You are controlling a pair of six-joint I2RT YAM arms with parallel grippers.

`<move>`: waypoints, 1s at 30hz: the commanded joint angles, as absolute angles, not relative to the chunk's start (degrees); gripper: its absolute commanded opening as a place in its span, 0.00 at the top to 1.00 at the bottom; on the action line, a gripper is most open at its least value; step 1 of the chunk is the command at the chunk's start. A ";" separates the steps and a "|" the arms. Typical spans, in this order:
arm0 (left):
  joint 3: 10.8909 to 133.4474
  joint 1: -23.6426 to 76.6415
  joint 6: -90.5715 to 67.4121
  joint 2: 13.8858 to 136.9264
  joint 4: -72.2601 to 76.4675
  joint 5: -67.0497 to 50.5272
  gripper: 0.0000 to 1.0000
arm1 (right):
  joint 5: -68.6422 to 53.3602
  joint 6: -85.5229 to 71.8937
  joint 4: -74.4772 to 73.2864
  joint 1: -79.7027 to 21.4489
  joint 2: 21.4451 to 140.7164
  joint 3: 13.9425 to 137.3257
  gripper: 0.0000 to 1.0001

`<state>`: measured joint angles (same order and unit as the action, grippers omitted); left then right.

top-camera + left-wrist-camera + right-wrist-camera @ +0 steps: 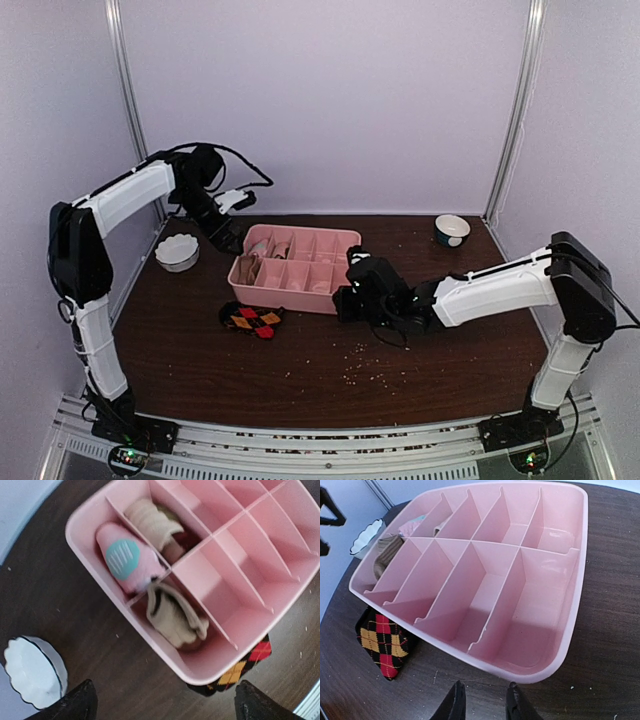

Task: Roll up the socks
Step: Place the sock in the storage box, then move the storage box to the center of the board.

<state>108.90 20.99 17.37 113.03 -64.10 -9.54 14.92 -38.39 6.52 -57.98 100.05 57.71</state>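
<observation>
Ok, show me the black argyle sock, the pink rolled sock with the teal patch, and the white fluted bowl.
black argyle sock [382, 644]: right wrist view, middle.
pink rolled sock [123, 558]: left wrist view, teal patch.
white fluted bowl [31, 672]: left wrist view, inside.

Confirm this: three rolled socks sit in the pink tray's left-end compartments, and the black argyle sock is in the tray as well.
One detail is wrong. The black argyle sock is not in the pink tray. It lies on the table just outside the tray's near side, as the top external view shows. The rest stands.
</observation>
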 commanded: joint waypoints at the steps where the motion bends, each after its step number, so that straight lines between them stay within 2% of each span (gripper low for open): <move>1: 95.62 18.18 27.22 107.60 -65.71 -20.28 0.02 | 12.06 -35.89 -0.06 -56.46 103.80 62.54 0.74; 5: 87.95 18.14 27.04 106.90 -60.82 -18.40 0.02 | 11.02 -34.73 -1.16 -55.49 106.44 65.97 0.77; 9: 87.26 18.17 23.01 109.62 -53.28 -12.77 0.02 | 10.26 -34.05 -1.49 -54.14 108.04 68.40 0.78; 18: 107.44 18.17 16.61 124.94 -54.50 -8.12 0.02 | 7.77 -28.94 -1.40 -49.70 112.39 75.21 0.76; 23: 106.34 17.31 17.31 123.43 -56.78 -7.61 0.02 | 7.05 -23.84 -3.47 -48.78 112.02 77.94 0.65; 27: 93.02 15.09 18.59 113.41 -53.75 -6.62 0.02 | 8.15 -19.59 -4.06 -55.01 110.67 79.27 0.51; 30: 83.91 12.46 17.98 105.65 -52.72 -6.63 0.02 | 10.90 -17.44 -9.13 -61.14 114.74 86.82 0.45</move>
